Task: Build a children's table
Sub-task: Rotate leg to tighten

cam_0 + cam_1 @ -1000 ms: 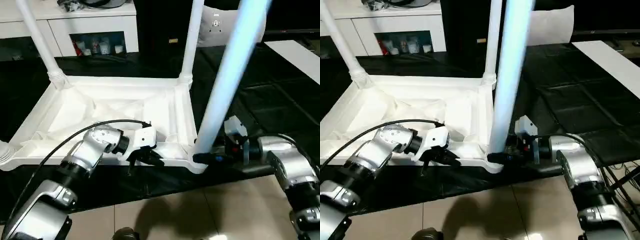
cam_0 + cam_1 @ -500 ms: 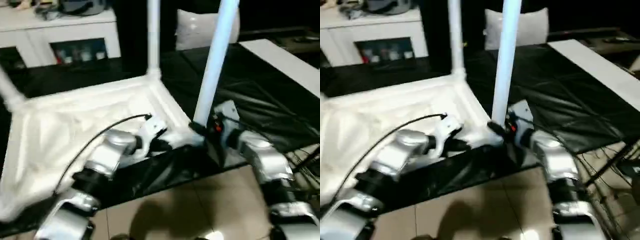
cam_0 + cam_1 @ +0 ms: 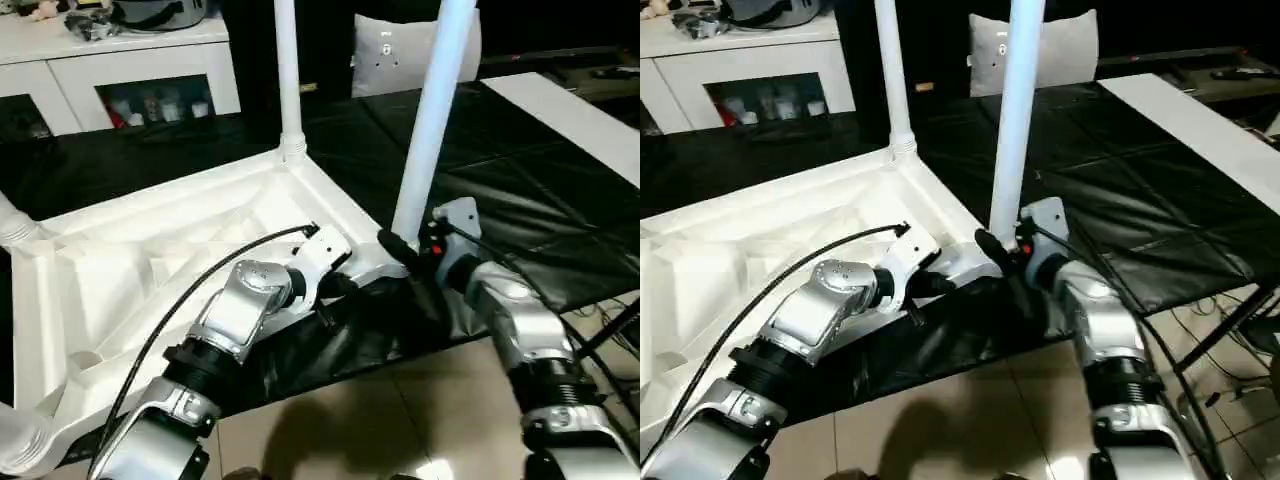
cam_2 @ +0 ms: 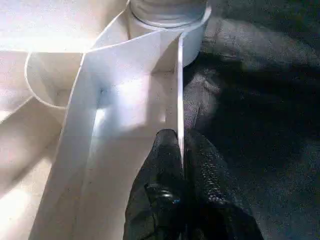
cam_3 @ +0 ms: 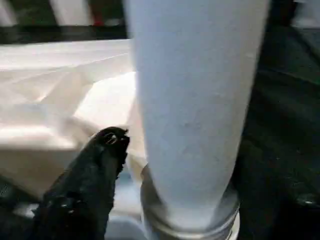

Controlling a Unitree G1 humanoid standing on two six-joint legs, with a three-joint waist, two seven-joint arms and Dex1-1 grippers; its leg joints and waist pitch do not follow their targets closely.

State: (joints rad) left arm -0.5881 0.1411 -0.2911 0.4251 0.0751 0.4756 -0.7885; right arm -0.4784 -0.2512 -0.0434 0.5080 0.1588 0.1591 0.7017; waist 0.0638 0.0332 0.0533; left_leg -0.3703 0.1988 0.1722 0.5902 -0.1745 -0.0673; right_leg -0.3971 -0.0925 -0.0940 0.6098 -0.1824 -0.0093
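A: Where's the tabletop (image 3: pixel 150 270)?
B: Upside down on the black-covered bench (image 3: pixel 560 190), ribbed underside up, sitting skewed, with its near rim along the bench's front edge.
A: Legs?
B: Near leg (image 3: pixel 432 120) stands upright in the near corner socket (image 4: pixel 167 15). Far leg (image 3: pixel 287 70) is upright in the next corner back. Two more leg bases (image 3: pixel 12 225) show at the picture's left edge, at the other two corners.
A: Left end effector (image 4: pixel 181 150)?
B: Pressed together on the tabletop's thin near rim. Wrist view has one black finger (image 4: pixel 162 165) on each side of the wall, a little way along from the near socket.
A: Right end effector (image 3: pixel 400 250)?
B: Down at the base of the near leg, by the socket collar. One finger (image 5: pixel 95 165) sits just beside the leg. It's partly spread, not pinching the leg.
A: Background?
B: White cabinet (image 3: pixel 130 60) behind the bench, white cushion (image 3: pixel 385 60) past the far leg, tiled floor (image 3: pixel 400 410) under the arms.
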